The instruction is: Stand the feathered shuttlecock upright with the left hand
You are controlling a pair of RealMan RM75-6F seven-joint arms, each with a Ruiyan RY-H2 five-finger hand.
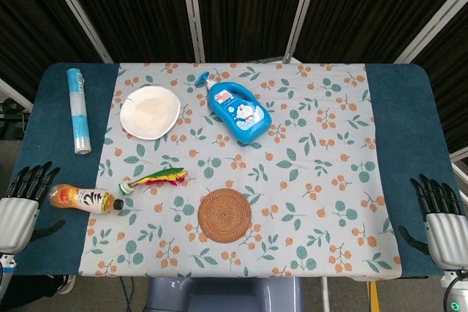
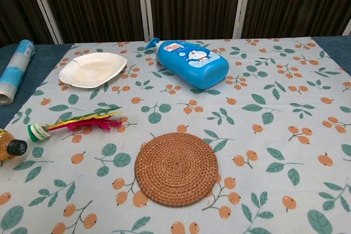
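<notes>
Shuttlecock: lying on its side on the counter, up-left of the woven mat, cap end toward the drink bottle.
Left hand: empty, fingers spread, far left of the mat, just beside the bottle.
Right hand: empty, fingers apart, far right of the mat.
Plate: beyond the mat, left of the blue bottle.

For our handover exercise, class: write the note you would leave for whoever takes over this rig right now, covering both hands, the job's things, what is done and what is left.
Left hand: open, holding nothing, at the table's near left edge.
Right hand: open, holding nothing, at the near right edge.
Colourful feathered shuttlecock: lying on its side on the floral cloth, base toward the left hand, beside the lying orange drink bottle and left of the round woven coaster.
Done: nothing.
Left: grasp the shuttlecock with the left hand and stand it upright.
</notes>
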